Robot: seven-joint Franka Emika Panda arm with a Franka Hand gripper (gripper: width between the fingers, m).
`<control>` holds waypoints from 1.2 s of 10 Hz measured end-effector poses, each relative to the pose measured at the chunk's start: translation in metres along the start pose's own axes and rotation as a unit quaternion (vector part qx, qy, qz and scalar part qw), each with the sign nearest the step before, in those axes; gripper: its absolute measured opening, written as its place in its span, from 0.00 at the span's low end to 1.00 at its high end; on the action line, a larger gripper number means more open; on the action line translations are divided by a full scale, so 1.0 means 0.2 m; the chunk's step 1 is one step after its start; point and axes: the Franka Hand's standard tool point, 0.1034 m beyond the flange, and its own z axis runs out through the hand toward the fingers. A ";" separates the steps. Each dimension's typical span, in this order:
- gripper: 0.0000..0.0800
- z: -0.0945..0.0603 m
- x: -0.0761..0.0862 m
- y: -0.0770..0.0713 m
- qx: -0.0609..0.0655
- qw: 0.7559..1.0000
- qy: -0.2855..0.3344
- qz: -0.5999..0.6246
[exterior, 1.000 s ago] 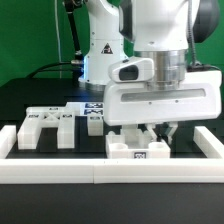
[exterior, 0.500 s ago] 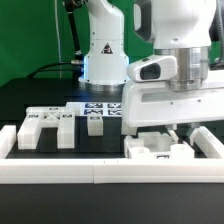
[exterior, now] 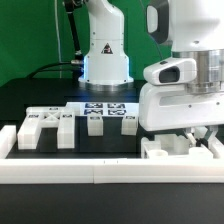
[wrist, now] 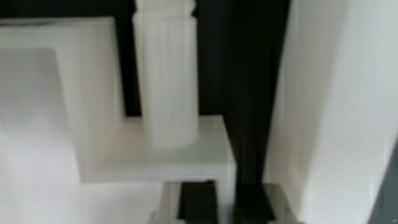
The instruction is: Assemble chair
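A matte white, blocky plastic slotted panel [exterior: 44, 126] lies at the exterior view's left. Two small white tagged cubes [exterior: 95, 123] stand beside it. At the right, the fully closed claw [exterior: 200, 134] meets a chunky white chair part [exterior: 168, 150] just behind the long white border rail [exterior: 80, 171]. Whether the claw grips the part cannot be told.

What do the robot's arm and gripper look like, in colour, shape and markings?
The arm has glossy white, rounded shells with dark seams at the joints, and a small black triangle mark on its lower part. A dark cable runs beside it. The gripper has a wide, boxy white body and short dark fingers.
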 end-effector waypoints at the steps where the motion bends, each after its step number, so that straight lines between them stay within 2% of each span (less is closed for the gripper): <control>1: 0.04 0.00 0.00 0.00 0.000 1.000 -0.001 0.001; 4: 0.04 0.00 0.00 0.02 -0.002 1.000 -0.001 0.001; 7: 0.53 -0.02 0.01 0.09 -0.009 1.000 0.002 0.007; 8: 0.53 -0.03 0.02 0.12 -0.011 1.000 0.004 0.008; 9: 0.73 -0.06 0.02 0.13 -0.012 1.000 0.006 0.006; 10: 0.79 -0.10 0.02 0.14 -0.012 1.000 0.010 -0.004; 12: 0.81 -0.20 -0.01 0.14 -0.013 1.000 0.009 -0.010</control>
